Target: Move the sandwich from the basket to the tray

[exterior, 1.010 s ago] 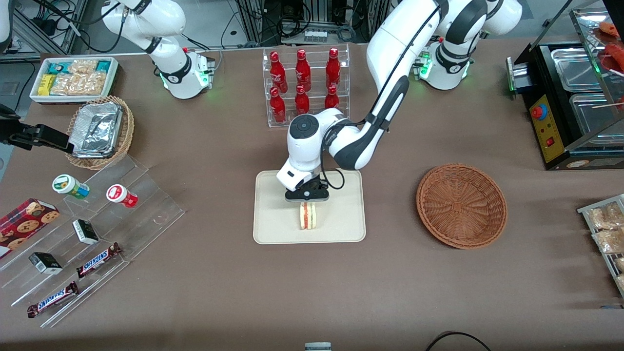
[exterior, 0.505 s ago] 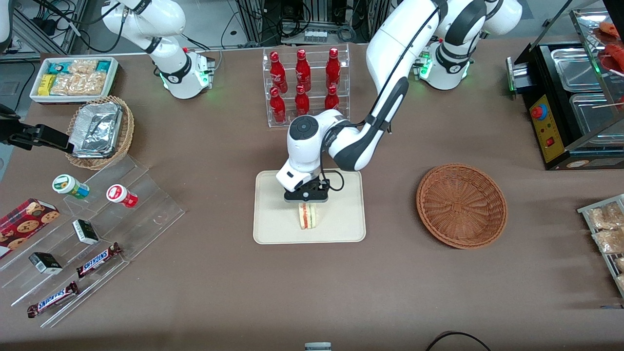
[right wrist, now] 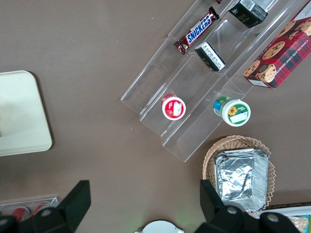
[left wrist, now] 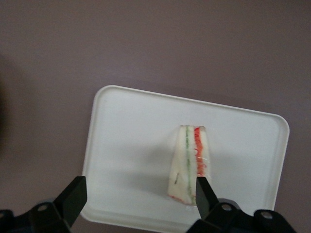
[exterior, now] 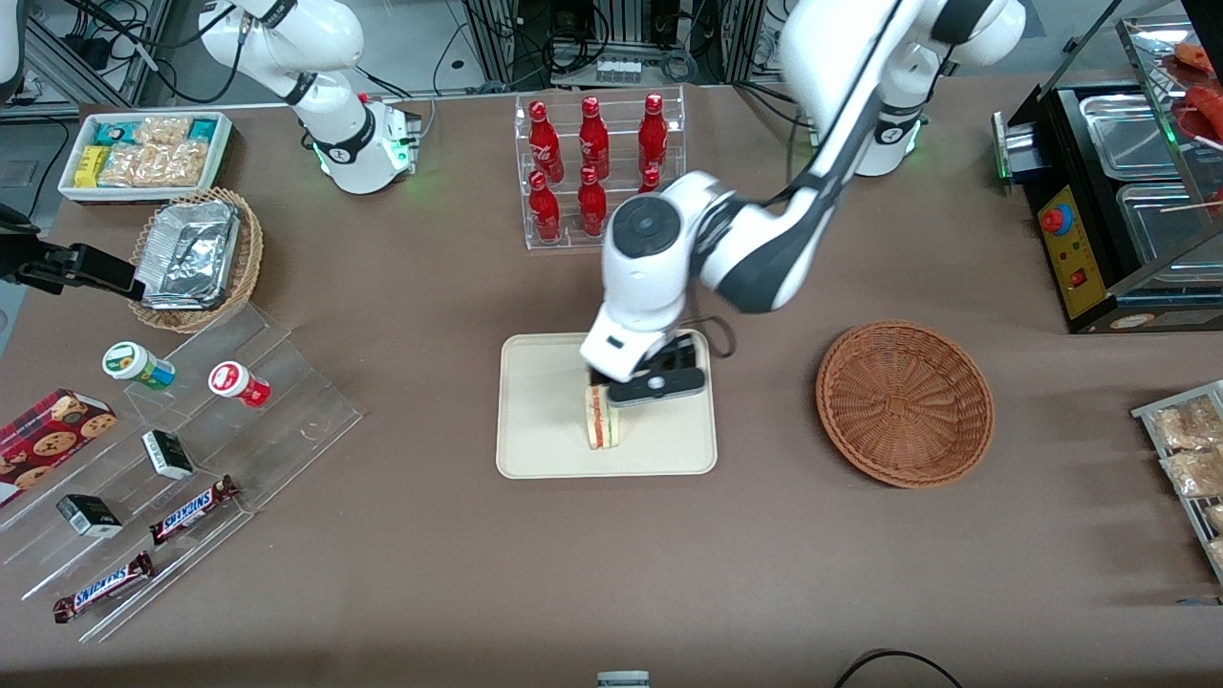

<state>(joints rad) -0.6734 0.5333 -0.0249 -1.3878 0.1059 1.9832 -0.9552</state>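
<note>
The sandwich [exterior: 602, 420] stands on its edge on the cream tray [exterior: 540, 411], red and green filling facing up. It also shows in the left wrist view [left wrist: 188, 165] on the tray [left wrist: 131, 141]. The left gripper [exterior: 655, 384] hangs above the tray, raised over the sandwich and shifted a little toward the working arm's end. Its fingers are open and hold nothing [left wrist: 141, 196]; one fingertip [left wrist: 204, 191] overlaps the sandwich's edge in that view. The reddish-brown basket [exterior: 905, 401] sits empty toward the working arm's end. A corner of the tray [right wrist: 19, 116] shows in the right wrist view.
A clear rack of red bottles [exterior: 597, 167] stands farther from the camera than the tray. A stepped acrylic display with snacks [exterior: 191, 449], a tan basket with foil containers [exterior: 196, 258] and a white bin [exterior: 143, 153] lie toward the parked arm's end. A black appliance [exterior: 1118, 191] stands at the working arm's end.
The gripper has let go of the sandwich, risen and moved toward the working arm's end. The sandwich stays standing on the tray.
</note>
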